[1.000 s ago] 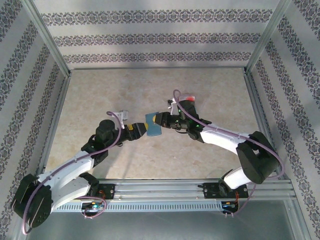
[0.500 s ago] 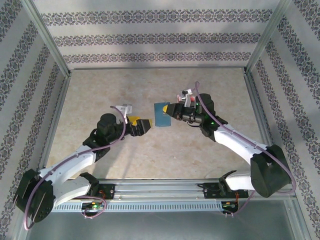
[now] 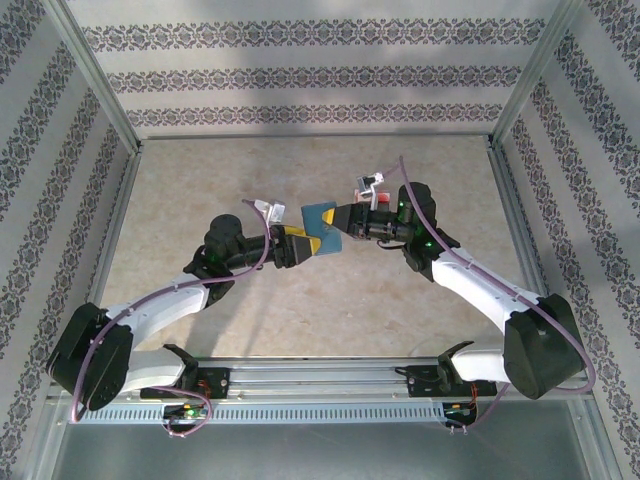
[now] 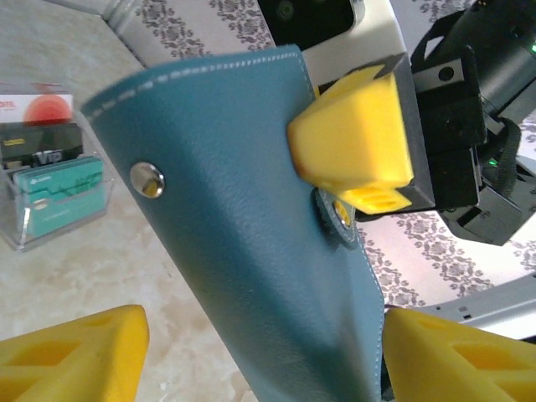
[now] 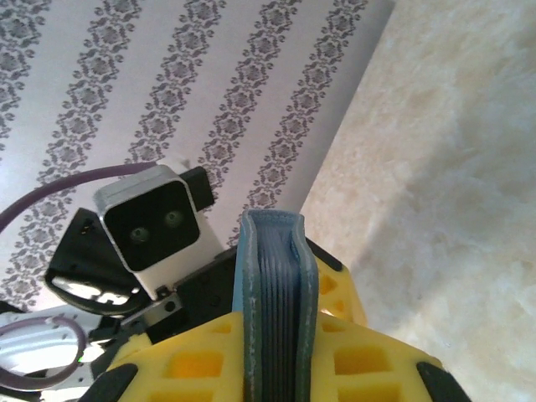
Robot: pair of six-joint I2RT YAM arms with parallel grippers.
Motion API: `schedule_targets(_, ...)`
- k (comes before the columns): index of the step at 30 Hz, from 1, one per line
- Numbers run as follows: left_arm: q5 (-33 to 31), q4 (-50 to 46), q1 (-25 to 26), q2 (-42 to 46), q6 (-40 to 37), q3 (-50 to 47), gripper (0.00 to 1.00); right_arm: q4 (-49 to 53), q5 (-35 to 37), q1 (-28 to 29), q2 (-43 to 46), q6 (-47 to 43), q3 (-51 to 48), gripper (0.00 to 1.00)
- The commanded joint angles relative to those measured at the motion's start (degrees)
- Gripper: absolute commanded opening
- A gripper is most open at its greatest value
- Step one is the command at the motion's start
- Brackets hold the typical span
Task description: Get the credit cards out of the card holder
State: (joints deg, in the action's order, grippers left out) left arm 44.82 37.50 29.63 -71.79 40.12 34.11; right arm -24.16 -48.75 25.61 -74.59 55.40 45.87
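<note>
Left claw point(image 4: 264, 360), spread, brackets the lower edge of the card holder point(image 4: 234, 226), apparently to pull it open. Right claw point(image 3: 338, 222) pinches the holder, steadying it aloft at frame centre. Beyond, middle left, small packets point(image 4: 59, 167) stand in a clear box point(image 4: 12, 228) on the desk point(image 4: 126, 276).

We identify this place as a robotics test cell in a laboratory. The evidence is as follows. Aluminium profile posts point(image 3: 105, 92) form an enclosure and hold flat wall panels point(image 3: 310, 60) printed with a striped floral pattern. A beige stone-look table point(image 3: 200, 180) sits inside that frame. A slotted metal rail point(image 3: 320, 378) along the near edge carries a left arm point(image 3: 165, 305) and a right arm point(image 3: 475, 285), both white and black. We also note exposed purple cable point(image 5: 59, 186) and lit electronics point(image 3: 183, 410) at the arm bases.
</note>
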Motion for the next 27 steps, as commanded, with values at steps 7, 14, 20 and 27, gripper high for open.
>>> schedule_targets(7, 6.60, 11.59, 0.12, -0.54, 3.36, -0.45, 0.65, -8.43, -4.59, 0.39, 0.30, 3.22, 2.39, 0.13)
schedule_targets(14, 7.92, 14.64, 0.09, -1.91, 4.57, -0.17, 0.45, -9.98, -5.67, 1.82, -1.10, 2.97, 3.18, 0.13)
schedule_targets(20, 8.66, 16.82, 0.11, -2.64, 5.44, -0.53, 0.17, -10.39, -5.83, 1.82, -1.75, 2.71, 3.18, 0.12)
schedule_targets(27, 6.97, 9.24, 0.09, -1.33, 1.38, 0.46, 0.02, -0.32, -1.44, 0.96, -0.45, -2.27, 3.84, 0.41)
